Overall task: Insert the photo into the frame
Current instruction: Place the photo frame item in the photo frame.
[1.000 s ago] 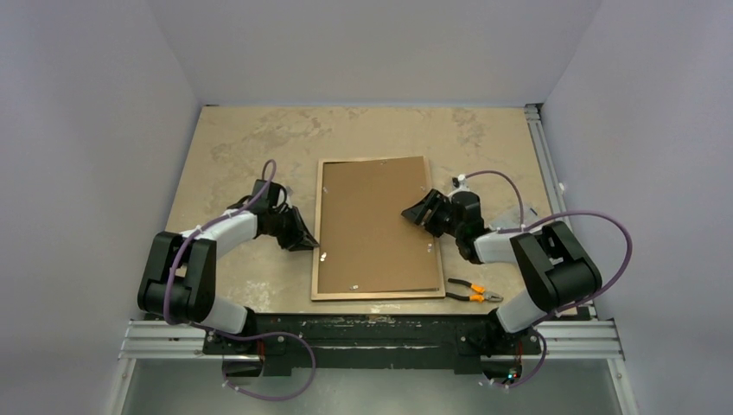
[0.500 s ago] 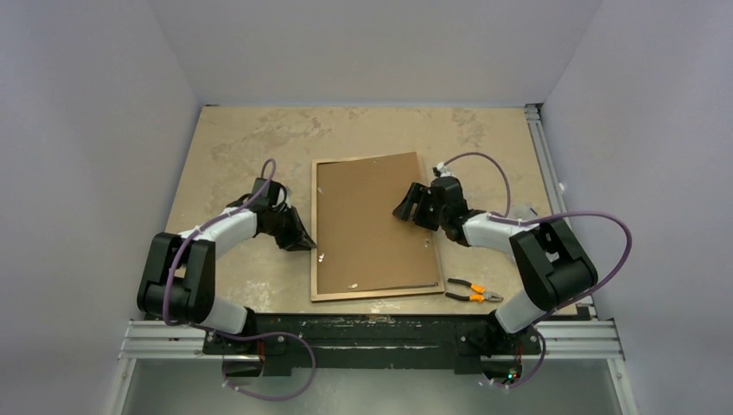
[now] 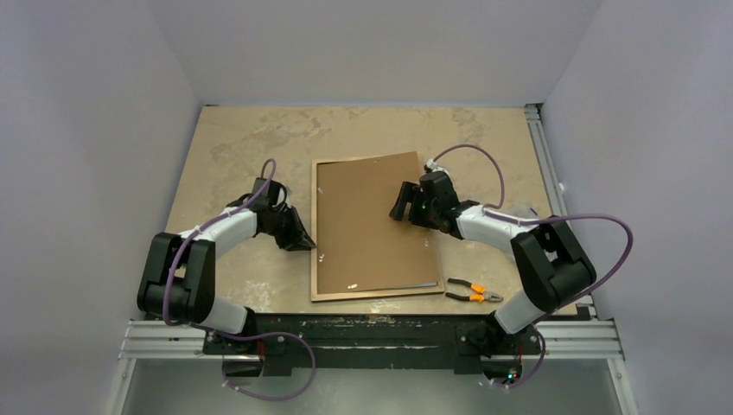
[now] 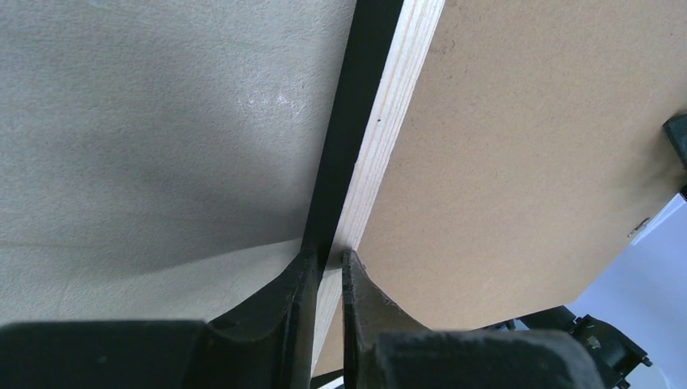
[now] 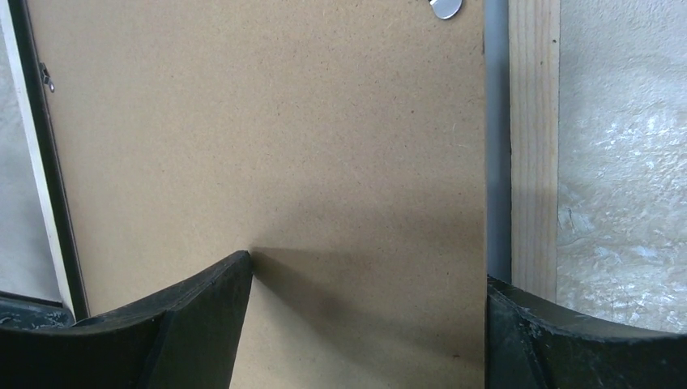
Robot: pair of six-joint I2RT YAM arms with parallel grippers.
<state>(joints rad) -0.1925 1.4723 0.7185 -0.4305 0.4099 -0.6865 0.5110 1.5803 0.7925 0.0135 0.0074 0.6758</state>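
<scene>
The frame (image 3: 315,194) lies face down mid-table, its light wood back up, with the brown backing board (image 3: 367,229) resting on it slightly askew. My left gripper (image 3: 304,240) is at the frame's left side. In the left wrist view it (image 4: 328,261) is shut on the frame rail (image 4: 389,97), black outer edge on one side, wood back on the other. My right gripper (image 3: 403,207) is open over the board's upper right. Its fingertips (image 5: 241,263) stand wide apart, one above the board (image 5: 267,138) and one in the gap at its right edge, and the right rail (image 5: 533,146) lies beside them. The photo is hidden.
Orange-handled pliers (image 3: 474,293) lie on the table just right of the frame's near right corner. A small metal tab (image 5: 445,6) sits at the board's edge. Grey walls close in the table at left, back and right.
My right gripper has turned while opening wider. The frame's far end has shifted a little to the left. The left gripper has stayed on the rail.
</scene>
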